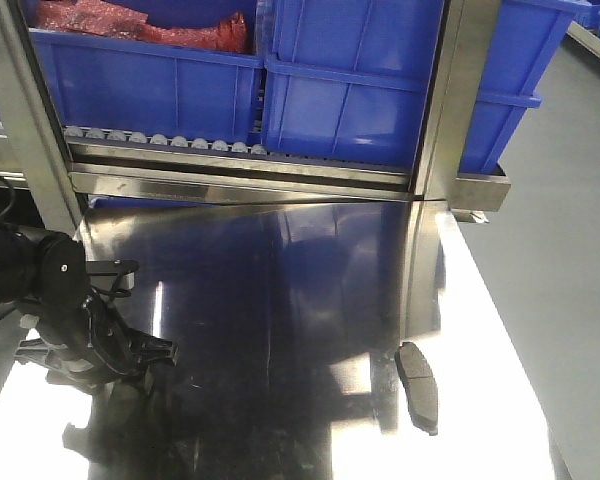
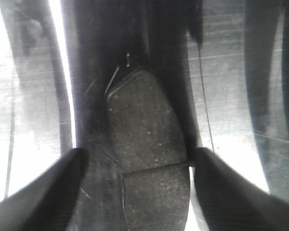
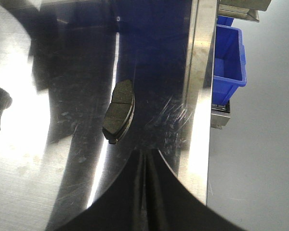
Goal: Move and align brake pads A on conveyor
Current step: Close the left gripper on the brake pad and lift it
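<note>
While our left gripper (image 2: 139, 153) stands with jaws apart astride one dark grey, grooved oblong brake pad (image 2: 142, 120), our right gripper (image 3: 144, 161) is pressed together (only a thin seam shows); ahead of it a second such pad (image 3: 118, 110) lies flat on the mirror-like steel bench (image 3: 48, 144).

Steel tabletop (image 1: 310, 290): mirror-shiny, finely scratched. Two pads lie flat on it. The first brake pad (image 2: 147, 144) sits between the spread fingers of the left gripper (image 2: 139, 156), its groove level with the fingertips. The second brake pad (image 3: 119, 111) lies just ahead of the right gripper (image 3: 144, 153), whose fingers are pressed together, slightly left of its tip.
</note>
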Robot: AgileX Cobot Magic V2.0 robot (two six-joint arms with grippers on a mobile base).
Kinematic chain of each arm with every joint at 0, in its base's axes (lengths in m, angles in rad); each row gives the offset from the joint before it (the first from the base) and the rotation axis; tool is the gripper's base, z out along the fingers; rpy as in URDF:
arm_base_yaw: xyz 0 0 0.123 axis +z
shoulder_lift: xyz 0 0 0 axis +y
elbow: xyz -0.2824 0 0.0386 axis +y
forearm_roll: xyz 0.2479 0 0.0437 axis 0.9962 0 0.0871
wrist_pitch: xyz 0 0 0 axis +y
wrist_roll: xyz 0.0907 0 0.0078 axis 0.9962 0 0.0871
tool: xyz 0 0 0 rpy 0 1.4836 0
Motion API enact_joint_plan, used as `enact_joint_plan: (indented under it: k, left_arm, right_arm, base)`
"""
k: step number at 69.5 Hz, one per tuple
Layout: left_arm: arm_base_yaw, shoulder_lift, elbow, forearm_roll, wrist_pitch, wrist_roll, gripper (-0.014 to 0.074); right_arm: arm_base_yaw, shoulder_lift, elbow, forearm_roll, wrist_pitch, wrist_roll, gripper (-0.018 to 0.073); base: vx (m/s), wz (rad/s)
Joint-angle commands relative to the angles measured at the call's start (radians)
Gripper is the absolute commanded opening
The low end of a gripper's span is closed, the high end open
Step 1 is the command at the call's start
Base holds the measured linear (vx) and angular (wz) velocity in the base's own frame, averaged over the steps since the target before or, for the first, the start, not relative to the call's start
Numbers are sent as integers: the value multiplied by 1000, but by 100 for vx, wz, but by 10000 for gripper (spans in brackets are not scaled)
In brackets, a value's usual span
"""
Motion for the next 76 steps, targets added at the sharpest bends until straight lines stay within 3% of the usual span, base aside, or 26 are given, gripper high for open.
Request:
enact_joint_plan:
  k: [1,20,42,60,76]
  left_arm:
    - [-6,-36,-27,-4,-16,-11,338]
    - [-6,-36,-27,-4,-14,5,181]
    - [-8,-98,6,-4,-45,51,170]
    - [-8,-371,209,-3,-177,94,174]
    - [-8,-651,336,-3,-190,94,174]
  right_arm:
    - [-2,7,-27,4,-62,-10,-3]
    - [-2,7,-27,4,-62,-10,-3]
    - [-2,7,-27,4,-62,-10,-3]
    - [-2,7,-27,4,-62,-10,-3]
    - [-2,7,-27,4,-62,-10,-3]
  base:
    - [0,0]
    - [0,0]
    - [0,0]
    - [0,0]
    - [0,0]
